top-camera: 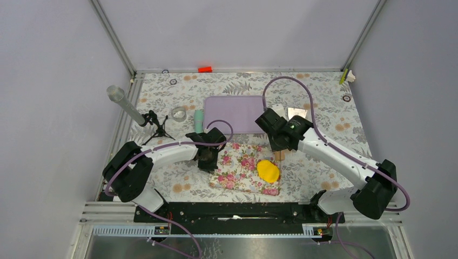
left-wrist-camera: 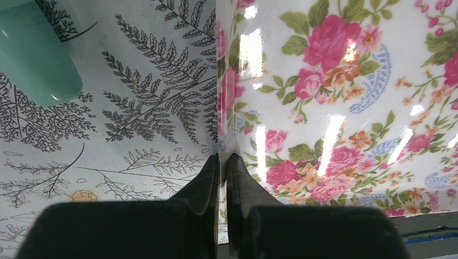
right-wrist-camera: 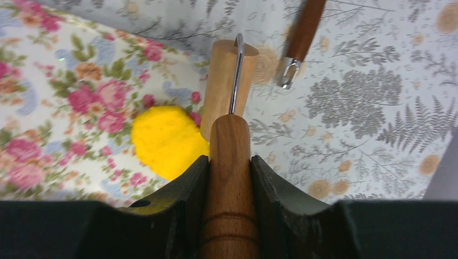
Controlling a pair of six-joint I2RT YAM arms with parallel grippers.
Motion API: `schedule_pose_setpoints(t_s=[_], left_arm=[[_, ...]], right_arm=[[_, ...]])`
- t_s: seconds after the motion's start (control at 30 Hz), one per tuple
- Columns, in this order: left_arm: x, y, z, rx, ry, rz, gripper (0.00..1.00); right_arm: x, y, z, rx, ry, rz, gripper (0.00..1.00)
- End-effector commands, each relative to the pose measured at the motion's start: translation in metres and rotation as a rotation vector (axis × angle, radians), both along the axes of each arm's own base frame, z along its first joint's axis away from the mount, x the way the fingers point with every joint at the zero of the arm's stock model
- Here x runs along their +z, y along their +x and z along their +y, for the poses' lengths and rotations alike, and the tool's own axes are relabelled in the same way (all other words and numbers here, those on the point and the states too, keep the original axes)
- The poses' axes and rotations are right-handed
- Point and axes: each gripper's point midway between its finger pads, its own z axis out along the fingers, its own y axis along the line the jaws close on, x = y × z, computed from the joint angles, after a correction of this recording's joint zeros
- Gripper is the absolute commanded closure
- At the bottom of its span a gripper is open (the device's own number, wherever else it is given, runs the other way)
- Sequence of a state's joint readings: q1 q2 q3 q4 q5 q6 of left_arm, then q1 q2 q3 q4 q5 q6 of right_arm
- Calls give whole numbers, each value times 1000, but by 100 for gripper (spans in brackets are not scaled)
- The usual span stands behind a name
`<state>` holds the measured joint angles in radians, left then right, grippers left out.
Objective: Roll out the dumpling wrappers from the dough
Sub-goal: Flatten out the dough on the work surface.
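Observation:
A lump of bright yellow dough [top-camera: 268,170] [right-wrist-camera: 167,141] lies on the right part of a glossy floral mat [top-camera: 240,168] [left-wrist-camera: 345,108]. My right gripper [top-camera: 278,144] [right-wrist-camera: 229,159] is shut on the brown wooden handle [right-wrist-camera: 229,194] of a small roller. Its pale wooden drum [right-wrist-camera: 221,89] hangs just past the dough's right edge. My left gripper [top-camera: 208,157] [left-wrist-camera: 222,159] is shut on the mat's left edge, which runs up between the fingertips. The dumpling wrappers are out of view.
A purple board [top-camera: 237,112] lies behind the mat, with a teal object [top-camera: 199,121] [left-wrist-camera: 35,54] and a clear ring [top-camera: 179,114] to its left. A metal scraper [top-camera: 297,113] sits at the right, and a second wooden-handled tool [right-wrist-camera: 302,38]. A clear tube on a tripod [top-camera: 127,107] stands far left.

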<state>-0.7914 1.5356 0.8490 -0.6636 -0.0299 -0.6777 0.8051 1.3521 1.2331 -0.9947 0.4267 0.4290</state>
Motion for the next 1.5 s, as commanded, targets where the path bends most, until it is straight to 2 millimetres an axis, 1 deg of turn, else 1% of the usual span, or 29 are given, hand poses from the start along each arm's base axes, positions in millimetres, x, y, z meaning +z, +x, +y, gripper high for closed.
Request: schedule_pose_setpoints(t_s=[0.0,0.1,0.27,0.33,0.5,0.63,0.83,0.93,1.07,1.13,1.17,1.23,1.33,1.4,1.47], left_arm=[[-2,0,9,-27,49,-19,100],[-2,-1,9,-27,47,-21,100],[-2,-1,10,-26,47,-24,100],[-2,-1,11,-26,48,-24,100],[-2,-1,9,-23,42,-23,100],[-2,-1,9,-24,42,-23,100],[-2,-1,7,-22,38,-20,100],[-1,0,6,-25,36,-21,100],[-1,0,6,-24,34,-21,100],[-1,0,5,-26,31,-20,100],[0,0,5,-25,31,-20,100],[0,0,5,-27,31,-20,100],[-1,0,5,-27,31,-19,100],[-1,0,5,-28,33,-18,100],[-2,0,4,-28,34,-15,100]], right_arm=[[10,27,-15,-50,-67,-194,100],[1,28,-10,-52,-34,-201,100],[-16,16,-1,-41,40,-140,100],[-19,11,3,-41,73,-123,100],[-31,-2,3,-56,93,-57,100],[-32,-14,15,-72,172,3,100],[-27,-24,40,-75,302,61,100],[-26,-28,59,-50,359,94,100],[-23,-35,84,6,379,115,100],[-16,-35,91,30,373,103,100],[-11,-35,92,34,365,94,100],[5,-30,93,43,375,56,100],[27,-25,89,47,382,4,100],[34,-24,84,46,367,-15,100],[32,-24,74,34,330,-22,100]])
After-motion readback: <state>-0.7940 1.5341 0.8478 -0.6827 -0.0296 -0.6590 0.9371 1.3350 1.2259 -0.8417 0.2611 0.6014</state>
